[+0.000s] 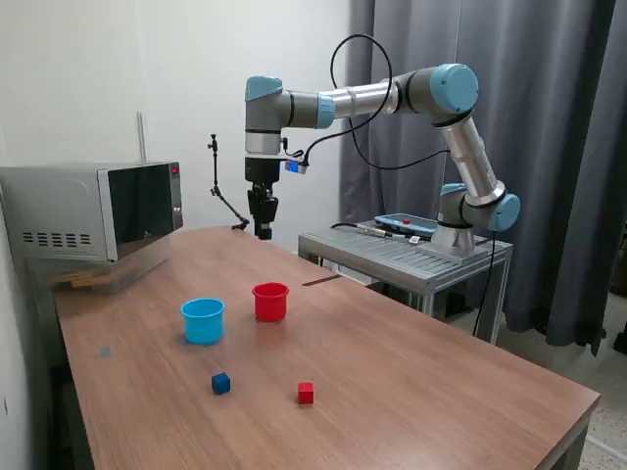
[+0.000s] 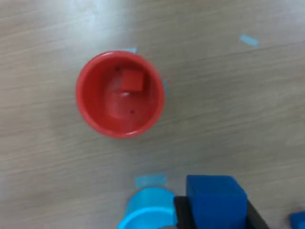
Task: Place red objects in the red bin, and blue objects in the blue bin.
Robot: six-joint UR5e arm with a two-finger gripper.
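While the tool [image 2: 217,210] hangs high over the worktop [image 1: 411,372], I see it clenched on a dark blue cube [image 2: 215,200]. One red cube [image 2: 131,79] already lies inside the red cup [image 2: 120,94]. My target, the light blue cup [image 1: 203,320], stands just beside the red cup, at about its nine o'clock in the exterior view. A second blue cube [image 1: 220,383] and red cube [image 1: 306,392] wait nearer the camera.

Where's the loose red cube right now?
In the exterior view, the red cube sits on the table's near part, to that view's right of the blue cube, nearer than the red cup.
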